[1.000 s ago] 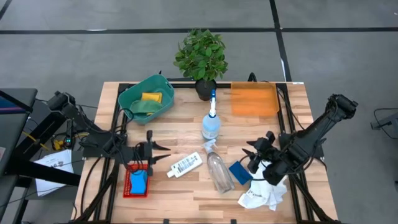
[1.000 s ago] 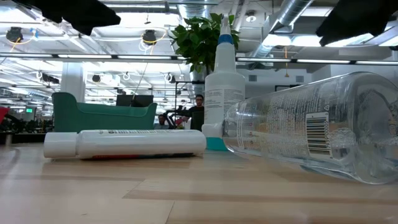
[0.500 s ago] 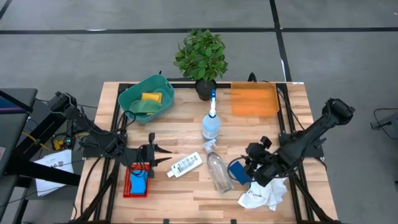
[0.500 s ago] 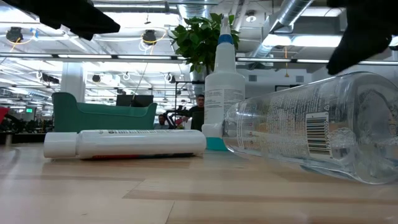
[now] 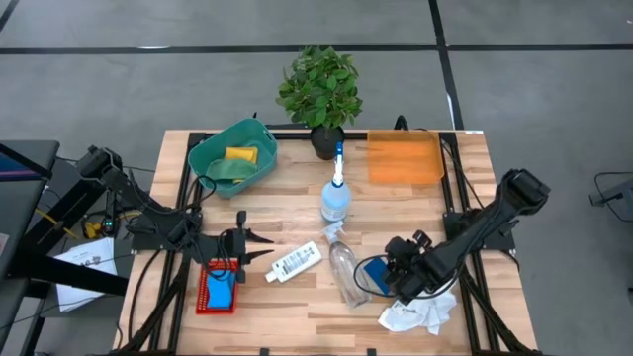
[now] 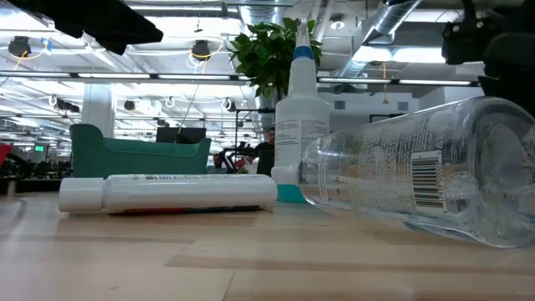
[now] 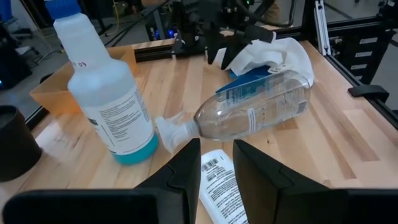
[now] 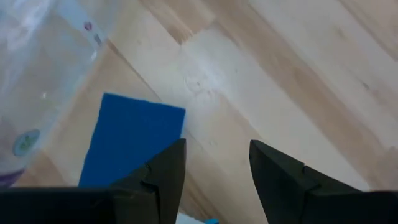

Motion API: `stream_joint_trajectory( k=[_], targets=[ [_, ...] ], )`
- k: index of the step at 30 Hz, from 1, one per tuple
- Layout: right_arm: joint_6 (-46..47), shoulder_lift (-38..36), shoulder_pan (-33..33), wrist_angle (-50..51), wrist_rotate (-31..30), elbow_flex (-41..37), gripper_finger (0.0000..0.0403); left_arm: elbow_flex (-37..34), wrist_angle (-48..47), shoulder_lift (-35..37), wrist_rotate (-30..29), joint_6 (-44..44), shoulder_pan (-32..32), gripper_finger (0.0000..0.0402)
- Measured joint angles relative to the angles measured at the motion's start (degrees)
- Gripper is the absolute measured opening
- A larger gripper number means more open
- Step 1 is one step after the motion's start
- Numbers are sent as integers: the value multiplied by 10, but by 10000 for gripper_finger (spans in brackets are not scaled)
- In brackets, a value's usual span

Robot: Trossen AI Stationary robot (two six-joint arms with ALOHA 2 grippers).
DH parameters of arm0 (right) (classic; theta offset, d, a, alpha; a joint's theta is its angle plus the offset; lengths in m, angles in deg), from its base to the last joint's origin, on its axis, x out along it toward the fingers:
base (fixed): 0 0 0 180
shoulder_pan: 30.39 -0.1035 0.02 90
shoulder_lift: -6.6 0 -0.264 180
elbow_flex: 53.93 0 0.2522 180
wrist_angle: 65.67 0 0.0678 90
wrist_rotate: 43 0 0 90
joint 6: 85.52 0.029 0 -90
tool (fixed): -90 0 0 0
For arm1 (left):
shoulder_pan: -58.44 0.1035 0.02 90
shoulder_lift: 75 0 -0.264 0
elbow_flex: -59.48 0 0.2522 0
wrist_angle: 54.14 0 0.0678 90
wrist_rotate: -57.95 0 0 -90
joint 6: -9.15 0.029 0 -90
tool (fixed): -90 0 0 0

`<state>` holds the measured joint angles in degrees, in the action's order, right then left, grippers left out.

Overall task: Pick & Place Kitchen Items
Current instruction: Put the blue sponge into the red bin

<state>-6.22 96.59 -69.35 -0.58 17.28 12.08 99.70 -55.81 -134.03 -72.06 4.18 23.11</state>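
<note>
My right hand point(image 5: 389, 271) hangs low in the lower right of the high view, fingers spread and holding nothing, right over the blue sponge point(image 5: 373, 269). That sponge lies flat on the table point(image 5: 287, 222), close to the clear spray bottle lying on its side point(image 5: 346, 269) and just beside the crumpled white cloth point(image 5: 417, 312). In my right wrist view the sponge point(image 8: 130, 140) shows beyond my two dark fingers point(image 8: 163, 171), with bare wood in the gap.

My left hand point(image 5: 255, 245) waits at lower left centre, fingers parted and empty, pointing at the small white labelled bottle point(image 5: 295, 261). Below my left arm a red basket point(image 5: 204, 295) holds another blue sponge point(image 5: 221, 288).

The upright spray bottle point(image 5: 336, 196) stands at centre. In the upper left, a green bin point(image 5: 212, 150) holds the yellow sponge point(image 5: 239, 155) and the green sponge point(image 5: 229, 172).
</note>
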Motion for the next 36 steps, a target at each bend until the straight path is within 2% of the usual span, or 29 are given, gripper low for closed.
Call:
stream_joint_trajectory(
  k=[14, 24, 33, 36],
  targets=[
    [7, 4, 1, -18, 29, 0, 171, 0, 10, 0, 0, 0, 0, 90],
    [-145, 4, -11, -100, 73, 0, 171, 0, 10, 0, 0, 0, 0, 90],
    [-269, 4, -99, -103, 84, 0, 171, 0, 10, 0, 0, 0, 0, 90],
    [-330, 4, -115, -106, 69, 0, 171, 0, 10, 0, 0, 0, 0, 90]
  ],
)
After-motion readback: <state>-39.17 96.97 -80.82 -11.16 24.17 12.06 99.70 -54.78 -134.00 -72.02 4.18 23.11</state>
